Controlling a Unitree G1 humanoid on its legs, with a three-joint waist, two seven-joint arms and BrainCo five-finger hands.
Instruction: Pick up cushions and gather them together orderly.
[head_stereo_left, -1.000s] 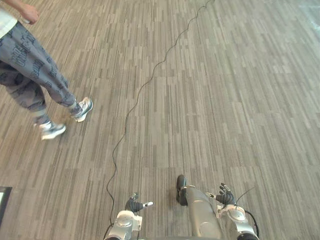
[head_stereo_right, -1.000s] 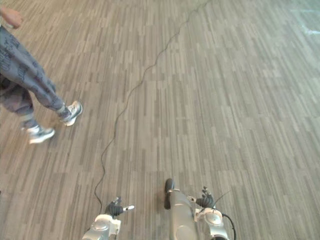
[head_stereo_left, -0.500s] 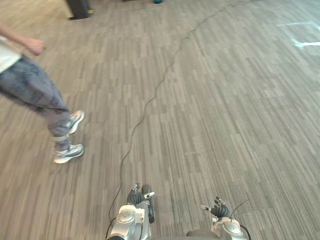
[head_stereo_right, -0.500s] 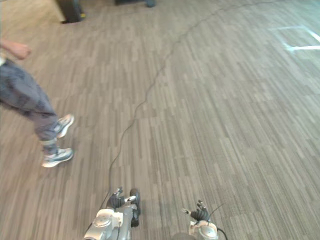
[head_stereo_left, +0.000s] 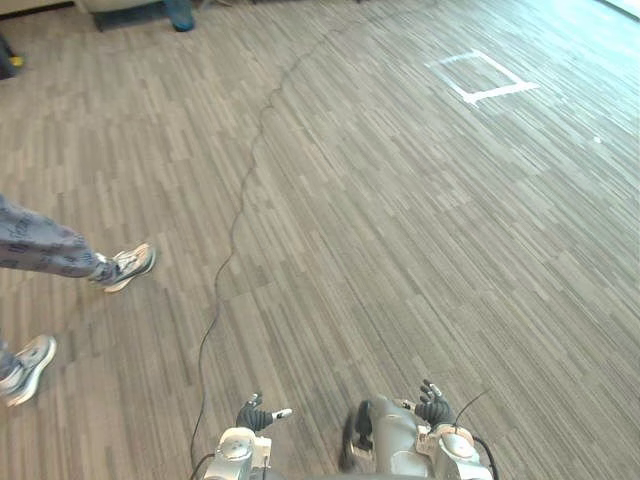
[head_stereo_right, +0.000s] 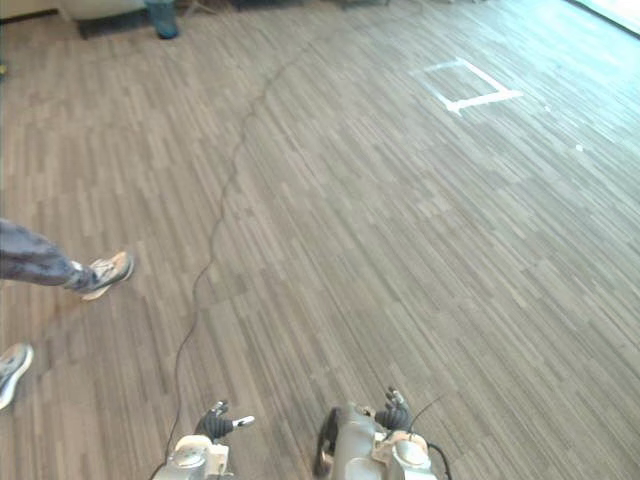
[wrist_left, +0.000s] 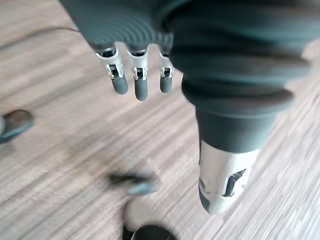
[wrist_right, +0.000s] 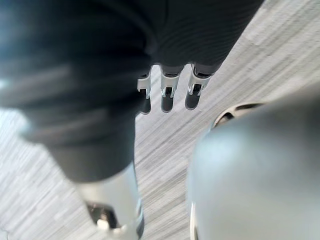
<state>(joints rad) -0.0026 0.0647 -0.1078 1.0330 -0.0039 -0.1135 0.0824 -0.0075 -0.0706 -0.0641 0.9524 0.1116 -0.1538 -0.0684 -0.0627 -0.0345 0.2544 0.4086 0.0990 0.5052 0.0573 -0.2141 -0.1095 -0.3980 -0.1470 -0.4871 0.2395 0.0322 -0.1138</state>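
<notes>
My left hand (head_stereo_left: 258, 413) hangs low over the wood-patterned floor at the near edge of the eye views. Its fingers (wrist_left: 135, 82) are relaxed and straight, the thumb (wrist_left: 220, 180) apart from them, and it holds nothing. My right hand (head_stereo_left: 433, 405) hangs low on the right side. Its fingers (wrist_right: 167, 95) are also relaxed and hold nothing. Striped floor lies beneath both hands.
A person walks at the left, one shoe (head_stereo_left: 125, 266) on the floor farther off and the other shoe (head_stereo_left: 28, 365) nearer me. A white tape square (head_stereo_left: 480, 78) marks the floor at the far right. A dark blue object (head_stereo_left: 180, 14) stands beside pale furniture at the far edge.
The camera has swung, so the whole floor view has shifted and the tape square has come nearer. The person has stepped on toward the left edge. Both hands stay low and hold nothing.
</notes>
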